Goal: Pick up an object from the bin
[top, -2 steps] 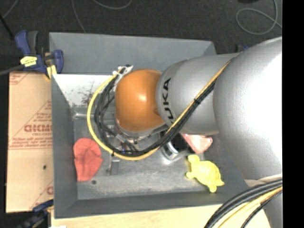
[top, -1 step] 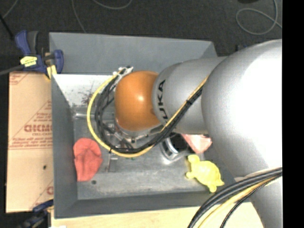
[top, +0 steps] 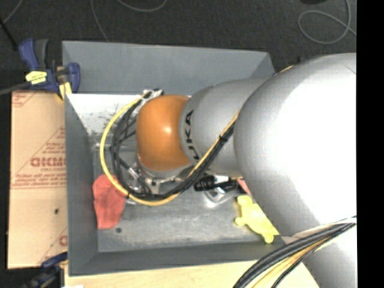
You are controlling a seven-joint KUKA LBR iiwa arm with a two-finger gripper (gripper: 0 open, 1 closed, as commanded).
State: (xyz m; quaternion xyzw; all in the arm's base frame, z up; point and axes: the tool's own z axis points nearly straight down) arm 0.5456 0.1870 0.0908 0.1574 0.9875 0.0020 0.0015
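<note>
Your wrist [top: 159, 134] hangs over the left of the bin [top: 168, 71]; you cannot tell whether the jaws are apart or together. Nearest lies a red cloth [top: 108, 201], near-left against the wall: likely soft, light, limp. Pinch a raised fold, not the flat edge.

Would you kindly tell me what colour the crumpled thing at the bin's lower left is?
The crumpled thing is red, best seen in the camera view.

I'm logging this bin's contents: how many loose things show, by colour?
red crumpled thing: 1
yellow knobbly thing: 1
black and shiny thing: 1
Total: 3 in sight; the arm covers much of the bin.
</note>
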